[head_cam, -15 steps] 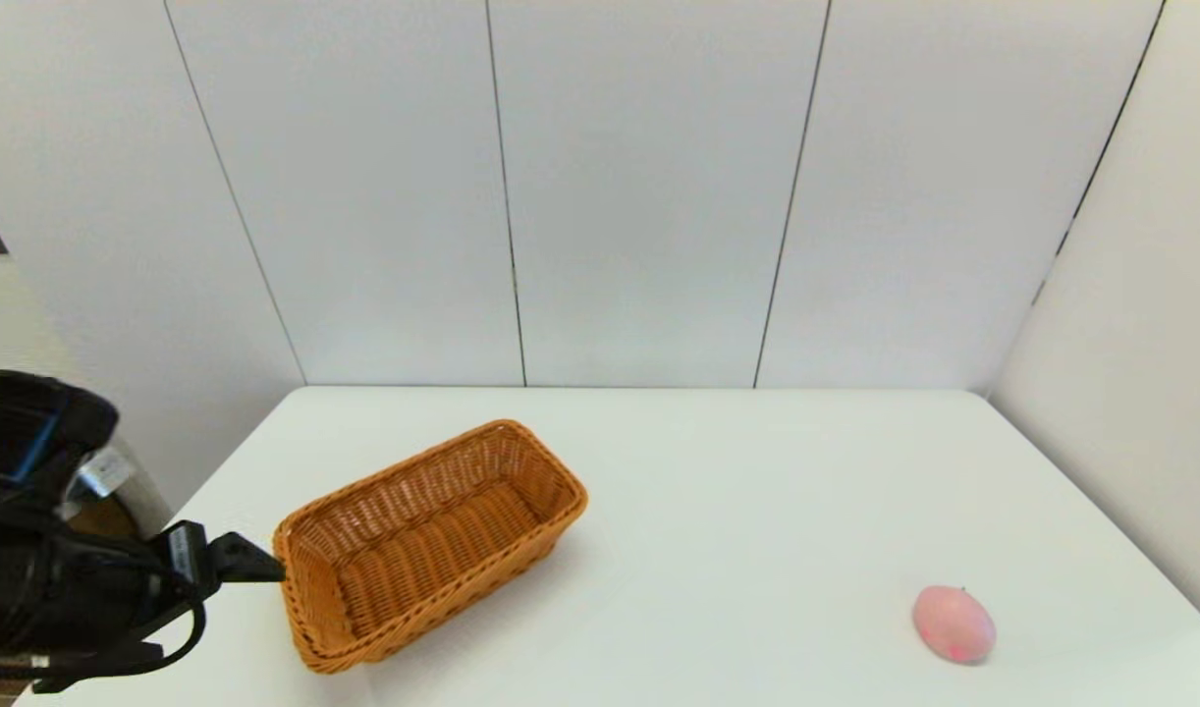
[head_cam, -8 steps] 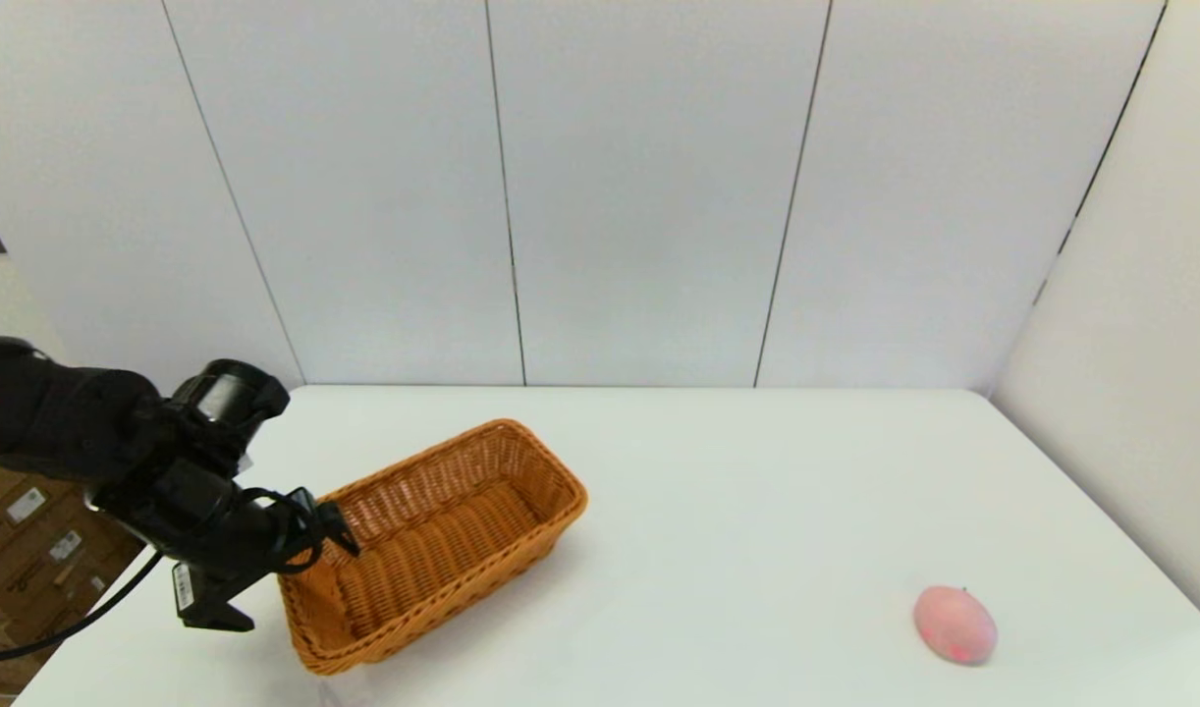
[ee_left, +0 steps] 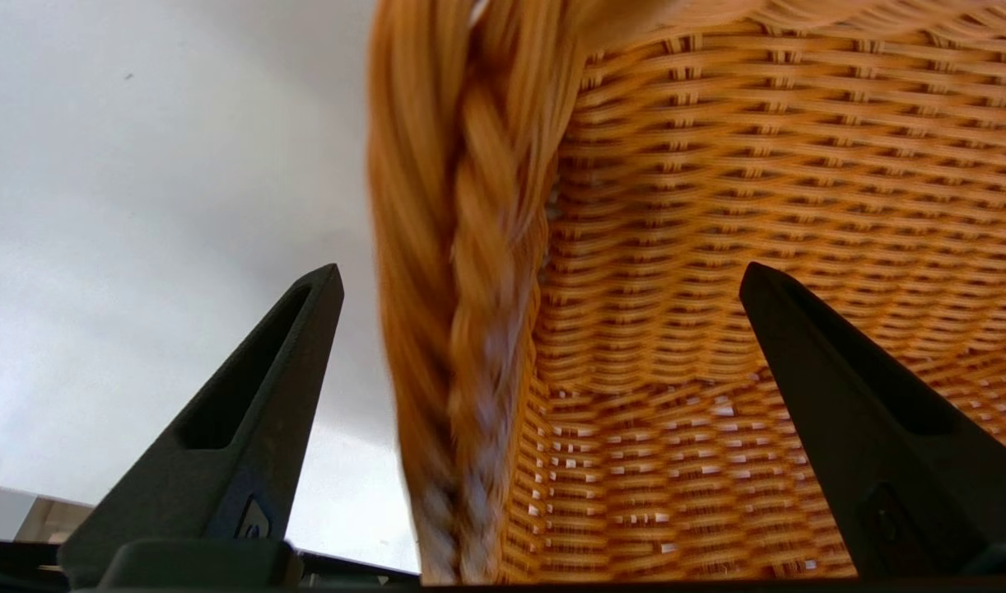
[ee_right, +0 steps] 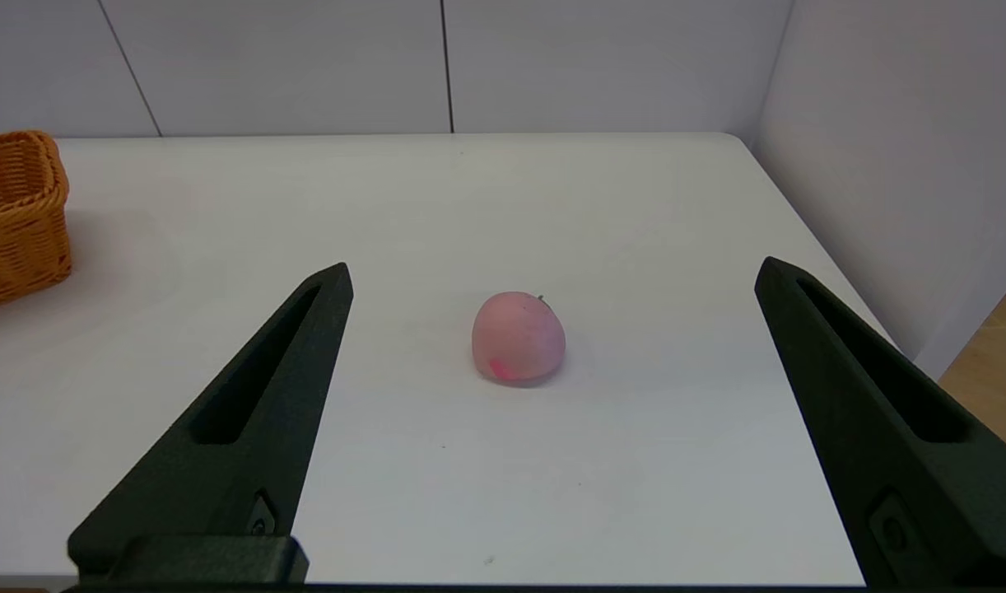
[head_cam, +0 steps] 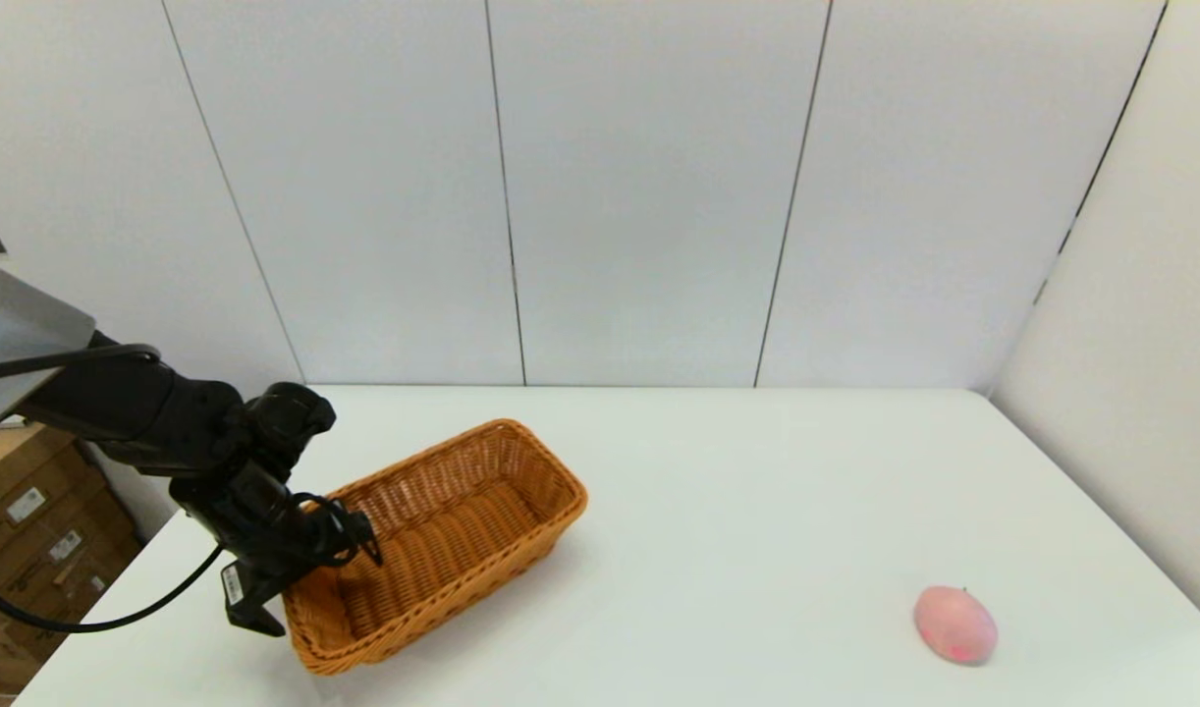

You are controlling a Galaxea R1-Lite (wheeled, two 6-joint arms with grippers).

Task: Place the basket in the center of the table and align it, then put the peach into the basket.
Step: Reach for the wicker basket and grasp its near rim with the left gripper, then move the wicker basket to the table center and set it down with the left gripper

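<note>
Left gripper (head_cam: 310,579) straddling the basket's near-left end wall; peach untouched.

The basket (head_cam: 433,540) is seen skewed at the table's (head_cam: 757,491) left side, off centre. The left fingers (ee_left: 248,428) are spread wide, one outside and one inside the braided rim (ee_left: 462,329), nothing clamped yet. The wicker is judged light, stiff and rough, so a pinch on the rim wall should hold for dragging. The peach (head_cam: 955,625) lies well apart, near the right front; probably smooth, round and prone to rolling. The right gripper (ee_right: 552,272) hangs open before it, parked.
</note>
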